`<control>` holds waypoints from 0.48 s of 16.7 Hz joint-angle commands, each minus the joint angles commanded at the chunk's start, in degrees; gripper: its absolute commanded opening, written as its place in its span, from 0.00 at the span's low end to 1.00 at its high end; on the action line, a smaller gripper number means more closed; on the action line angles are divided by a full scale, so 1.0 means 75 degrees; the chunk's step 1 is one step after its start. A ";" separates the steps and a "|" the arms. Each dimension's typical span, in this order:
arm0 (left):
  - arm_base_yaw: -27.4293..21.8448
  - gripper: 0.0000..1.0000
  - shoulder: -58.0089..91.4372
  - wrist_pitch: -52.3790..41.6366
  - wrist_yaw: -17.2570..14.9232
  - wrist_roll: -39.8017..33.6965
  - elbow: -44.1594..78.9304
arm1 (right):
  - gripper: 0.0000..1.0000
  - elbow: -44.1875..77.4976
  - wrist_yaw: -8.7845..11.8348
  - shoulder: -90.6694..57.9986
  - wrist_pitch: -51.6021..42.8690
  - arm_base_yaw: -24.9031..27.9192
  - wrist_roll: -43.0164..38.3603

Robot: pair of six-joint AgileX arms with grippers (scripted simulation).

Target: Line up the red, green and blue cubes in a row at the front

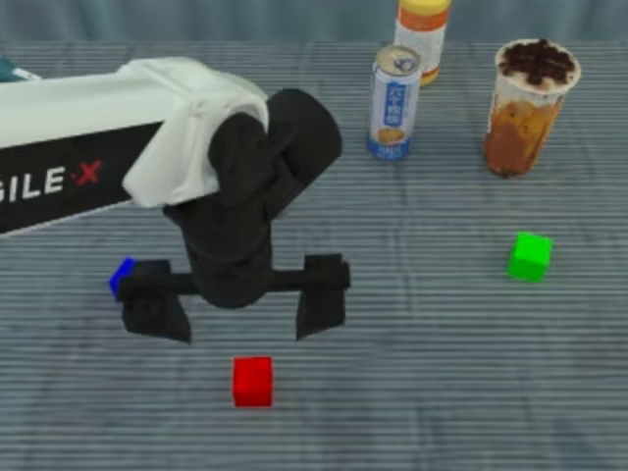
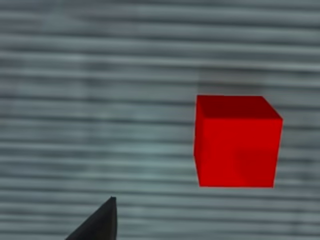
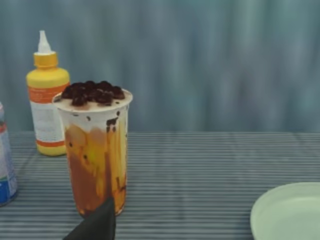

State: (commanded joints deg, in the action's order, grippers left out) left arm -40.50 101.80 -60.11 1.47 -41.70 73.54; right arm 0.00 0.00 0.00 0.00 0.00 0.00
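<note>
My left gripper [image 1: 240, 312] hangs open over the front left of the table, its fingers spread wide. The red cube [image 1: 252, 381] lies just in front of it, apart from both fingers, and fills the left wrist view as the red cube [image 2: 236, 141] beside one dark fingertip [image 2: 101, 225]. Half hidden behind the left-hand finger is the blue cube [image 1: 121, 277]. Far to the right, the green cube [image 1: 530, 257] rests alone. My right arm is outside the top view; one fingertip [image 3: 100, 224] of it shows in its wrist view, with nothing held.
At the back stand a blue and white drink can [image 1: 394, 103], a yellow squeeze bottle [image 1: 422, 34] and a tall cup of brown drink [image 1: 528, 103]. A white plate [image 3: 290, 212] shows at the edge of the right wrist view.
</note>
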 joint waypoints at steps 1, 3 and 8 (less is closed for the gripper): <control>0.0000 1.00 0.0000 0.0000 0.0000 0.0000 0.0000 | 1.00 0.0000 0.0000 0.0000 0.0000 0.0000 0.0000; -0.0039 1.00 0.0030 0.0020 0.0000 0.0002 -0.0020 | 1.00 0.0000 0.0000 0.0000 0.0000 0.0000 0.0000; 0.0309 1.00 -0.0678 0.0532 0.0028 0.0132 -0.0553 | 1.00 0.0785 -0.0008 -0.0795 -0.0506 0.0124 0.0457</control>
State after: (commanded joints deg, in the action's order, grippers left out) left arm -38.18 96.71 -56.12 1.68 -40.71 69.40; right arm 5.88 -0.06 -5.96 -3.80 0.93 3.43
